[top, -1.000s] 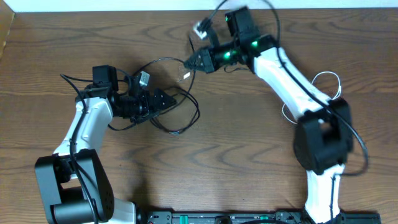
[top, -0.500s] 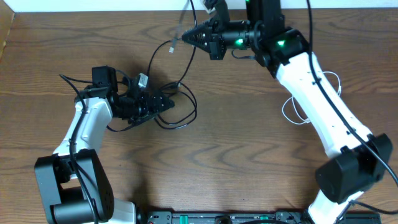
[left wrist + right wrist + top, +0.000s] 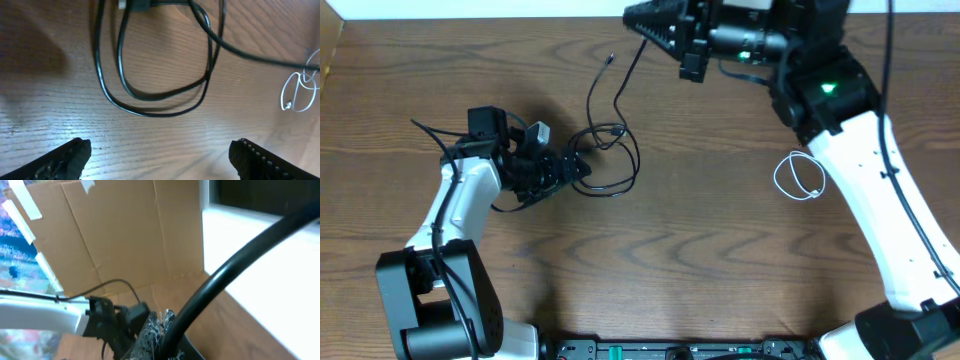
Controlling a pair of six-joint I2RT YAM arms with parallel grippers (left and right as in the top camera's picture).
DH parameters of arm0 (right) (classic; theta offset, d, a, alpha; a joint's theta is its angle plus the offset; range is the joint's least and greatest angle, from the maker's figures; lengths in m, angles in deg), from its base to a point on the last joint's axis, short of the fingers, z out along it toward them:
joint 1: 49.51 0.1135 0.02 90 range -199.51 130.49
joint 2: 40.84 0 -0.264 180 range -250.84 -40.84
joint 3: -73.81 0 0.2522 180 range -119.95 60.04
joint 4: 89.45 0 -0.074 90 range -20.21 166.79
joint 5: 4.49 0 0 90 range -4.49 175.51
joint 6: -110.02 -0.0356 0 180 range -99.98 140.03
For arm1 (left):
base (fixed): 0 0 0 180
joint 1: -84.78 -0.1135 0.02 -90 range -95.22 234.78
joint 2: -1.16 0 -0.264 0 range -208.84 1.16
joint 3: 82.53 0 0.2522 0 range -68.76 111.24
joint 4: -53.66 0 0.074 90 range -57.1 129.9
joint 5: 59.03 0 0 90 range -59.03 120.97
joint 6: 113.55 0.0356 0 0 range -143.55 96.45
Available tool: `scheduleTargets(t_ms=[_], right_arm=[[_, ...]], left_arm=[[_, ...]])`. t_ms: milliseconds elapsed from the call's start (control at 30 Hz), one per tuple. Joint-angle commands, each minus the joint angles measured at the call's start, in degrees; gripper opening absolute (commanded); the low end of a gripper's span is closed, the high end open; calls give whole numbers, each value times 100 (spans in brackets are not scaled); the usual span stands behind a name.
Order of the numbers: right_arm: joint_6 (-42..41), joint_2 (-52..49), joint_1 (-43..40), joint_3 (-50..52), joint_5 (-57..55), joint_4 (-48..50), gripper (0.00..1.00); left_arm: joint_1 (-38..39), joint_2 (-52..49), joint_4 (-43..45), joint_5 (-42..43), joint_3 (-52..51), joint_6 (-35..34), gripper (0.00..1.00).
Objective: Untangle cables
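The black cable (image 3: pixel 616 172) lies in loops on the wooden table just right of my left gripper (image 3: pixel 572 166). That gripper is open and empty above the table; in the left wrist view (image 3: pixel 160 162) its fingers stand wide apart below the loops (image 3: pixel 161 98). One strand rises from the loops to my right gripper (image 3: pixel 634 13), which is raised high at the back and shut on the black cable (image 3: pixel 240 260); its jaws show in the right wrist view (image 3: pixel 162 324). A free cable end (image 3: pixel 610 60) hangs nearby. The white cable (image 3: pixel 798 178) lies coiled at the right, apart from the black one.
A grey part of the gripper sits by the left wrist. The left arm (image 3: pixel 460 210) lies across the table's left side. A cardboard panel (image 3: pixel 115 230) stands beyond the table's far left edge. The white cable also shows in the left wrist view (image 3: pixel 300 92).
My right arm has risen and swung toward the back edge, pulling the black strand up. The loops have drawn tighter. The white coil is still partly covered. The left arm has barely moved.
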Motion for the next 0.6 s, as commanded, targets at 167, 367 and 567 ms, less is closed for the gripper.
scheduleTargets(t_ms=[167, 367, 567], right_arm=[[-129, 433, -127, -33, 505, 527, 1], [-129, 592, -181, -33, 605, 691, 1], [-140, 623, -181, -33, 1676, 1421, 1]], left_arm=[[-22, -39, 302, -146, -387, -74, 93], [-22, -39, 520, -146, -479, -116, 94], [-22, -39, 994, -149, -763, -284, 93]])
